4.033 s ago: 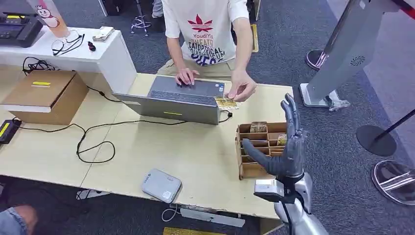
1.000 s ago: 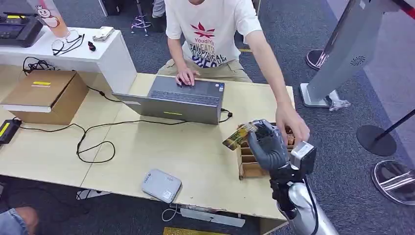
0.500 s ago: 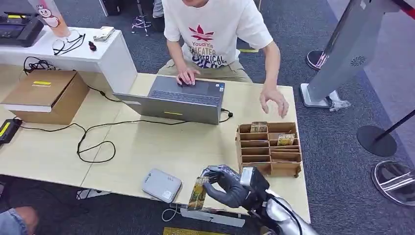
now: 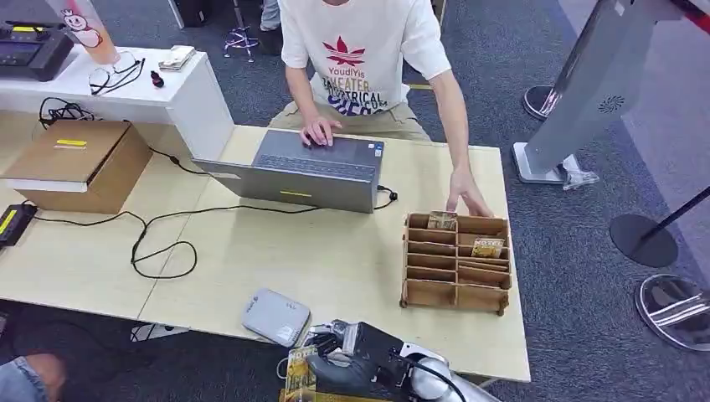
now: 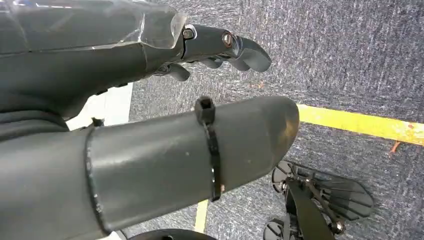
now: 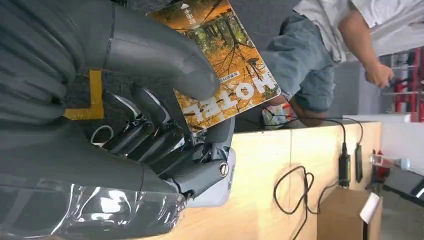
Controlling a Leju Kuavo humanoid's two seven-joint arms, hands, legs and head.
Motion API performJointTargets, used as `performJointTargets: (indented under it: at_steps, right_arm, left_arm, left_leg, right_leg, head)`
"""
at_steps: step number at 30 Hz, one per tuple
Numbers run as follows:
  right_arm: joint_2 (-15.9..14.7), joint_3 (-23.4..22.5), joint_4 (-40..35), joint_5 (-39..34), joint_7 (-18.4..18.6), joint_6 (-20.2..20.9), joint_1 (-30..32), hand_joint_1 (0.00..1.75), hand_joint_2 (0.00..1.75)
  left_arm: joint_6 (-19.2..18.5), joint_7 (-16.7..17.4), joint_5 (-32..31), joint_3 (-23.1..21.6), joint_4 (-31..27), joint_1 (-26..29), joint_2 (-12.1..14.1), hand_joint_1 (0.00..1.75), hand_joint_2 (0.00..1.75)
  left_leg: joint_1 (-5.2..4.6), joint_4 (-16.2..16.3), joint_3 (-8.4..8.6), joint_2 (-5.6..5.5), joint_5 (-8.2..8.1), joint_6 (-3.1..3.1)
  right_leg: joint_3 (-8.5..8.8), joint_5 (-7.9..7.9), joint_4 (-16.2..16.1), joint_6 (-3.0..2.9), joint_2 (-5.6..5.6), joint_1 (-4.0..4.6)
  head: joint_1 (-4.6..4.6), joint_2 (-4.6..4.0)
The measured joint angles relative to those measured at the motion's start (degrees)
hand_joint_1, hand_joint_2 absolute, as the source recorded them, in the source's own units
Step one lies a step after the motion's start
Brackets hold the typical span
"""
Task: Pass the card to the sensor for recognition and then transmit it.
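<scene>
A: Where's the hotel card (image 4: 300, 374)?

B: Pinched under the thumb of the right robot hand (image 4: 347, 362), off the worktop's (image 4: 335, 251) near edge, long axis roughly upright.

A: And the sensor (image 4: 276, 317)?

B: Just beside, forward-left. The left robot hand (image 5: 150, 90) hangs over the floor, holding nothing.

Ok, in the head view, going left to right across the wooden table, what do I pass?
Cardboard box → black cable loop → grey sensor → laptop → wooden card rack. The card, held by the right hand, sits at the near table edge, beside the sensor.
</scene>
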Motion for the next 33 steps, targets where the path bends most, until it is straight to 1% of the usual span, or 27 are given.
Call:
performJointTargets:
  at_steps: [5,6,11,13,14,20,23,27,33]
  right_arm:
    - [4.9,1.1,5.4,0.5,0.0,-3.1,-2.4,1.75,1.75]
    - [5.5,1.2,6.0,0.5,0.0,-3.4,-2.7,1.75,1.75]
    - [5.6,1.3,6.2,0.6,0.0,-3.4,-2.8,1.75,1.75]
    - [8.6,1.6,9.9,0.6,0.0,-4.6,-4.3,1.75,1.75]
    - [9.3,1.7,10.6,0.7,0.0,-4.8,-4.6,1.75,1.75]
    - [11.7,1.7,14.4,0.2,0.7,-6.9,-5.9,1.75,1.75]
    - [12.7,1.7,16.5,0.2,0.9,-7.4,-6.9,1.75,1.75]
    - [13.6,1.6,18.2,0.2,1.1,-7.7,-7.5,1.75,1.75]
    - [14.8,1.2,21.5,0.5,2.4,-10.0,-8.3,1.75,1.75]
  left_arm:
    - [-0.3,1.0,-0.9,0.0,0.0,-0.5,-0.2,0.00,0.00]
    - [-0.3,1.1,-1.0,0.0,0.0,-0.6,-0.2,0.00,0.00]
    - [-0.3,1.2,-1.0,0.0,0.0,-0.6,-0.2,0.00,0.00]
    - [-0.4,1.8,-1.4,0.0,0.0,-1.0,-0.3,0.00,0.00]
    - [-0.4,1.9,-1.5,0.0,0.0,-1.0,-0.2,0.00,0.00]
    - [-0.4,3.0,-2.0,-0.1,0.0,-1.3,-0.3,0.00,0.00]
    - [-0.2,3.3,-2.0,-0.1,0.0,-1.3,-0.4,0.00,0.00]
    - [-0.1,3.5,-2.2,-0.1,0.0,-1.3,-0.5,0.00,0.00]
    - [0.0,3.6,-2.5,-0.4,0.0,-1.6,-0.5,0.00,0.00]
  left_leg:
    - [0.02,0.0,0.01,0.00,0.03,-0.04]
    - [0.02,0.0,0.00,0.00,0.04,-0.05]
    - [0.02,0.0,0.00,0.00,0.04,-0.04]
    - [0.02,0.0,0.00,0.00,0.04,-0.05]
    - [0.02,0.0,0.00,0.00,0.03,-0.05]
    - [0.02,0.0,0.00,0.01,0.04,-0.05]
    - [0.02,0.0,0.01,0.01,0.04,-0.05]
    - [0.02,0.0,0.01,0.00,0.04,-0.05]
    - [0.02,0.0,0.00,0.00,0.04,-0.05]
  right_leg:
    - [-0.01,0.05,0.0,-0.07,0.01,0.02]
    - [-0.01,0.05,0.0,-0.07,-0.01,0.02]
    - [-0.01,0.05,0.0,-0.07,-0.01,0.02]
    - [-0.01,0.05,0.0,-0.07,0.01,0.02]
    - [-0.01,0.05,0.0,-0.07,0.01,0.02]
    - [-0.02,0.05,0.0,-0.07,0.02,0.02]
    - [-0.02,0.06,0.0,-0.08,0.03,0.02]
    - [-0.02,0.06,0.0,-0.09,0.02,0.02]
    - [-0.03,0.06,0.0,-0.09,0.02,0.02]
  head:
    - [0.00,0.00]
    - [0.02,0.00]
    - [0.02,0.00]
    - [0.02,0.00]
    - [0.02,0.00]
    - [0.02,0.00]
    - [0.00,0.00]
    - [0.02,0.00]
    - [0.02,0.00]
